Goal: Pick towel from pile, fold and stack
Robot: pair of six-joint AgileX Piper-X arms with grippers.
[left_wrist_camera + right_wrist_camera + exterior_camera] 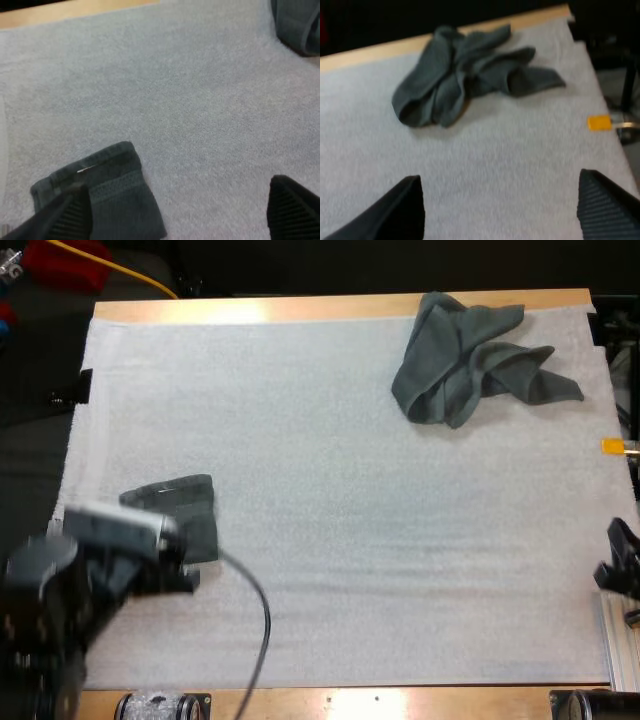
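In the left part of the high view, a folded towel [185, 508] lies flat on the white mat [330, 540], low and near the mat's left border. It looks like the base of the stack, kept to one side so the middle stays free for folding. The left gripper [180, 215] hangs above the table. Its fingers [70, 217] stand wide apart and grip nothing. One of them lines up with the folded towel's near edge in the view, and I cannot tell whether it brushes the cloth. The other is out over bare mat.

The centre of the mat carries nothing, which suits spreading out the next piece.

In the upper right of the high view, close to the table's [300, 308] far edge, lies the crumpled towel [470, 355]. It is bunched into loose lobes, with one tail trailing toward the right. This pile is what remains to be done.

At the right edge of the high view, lower down, sits the right gripper [620, 562], well apart from the pile. Its wrist camera looks across the mat at the crumpled towel, and the gripper's fingertips [605, 205] are spread wide with nothing between them. I judge that this arm is placed to reach forward and pick a raised fold.
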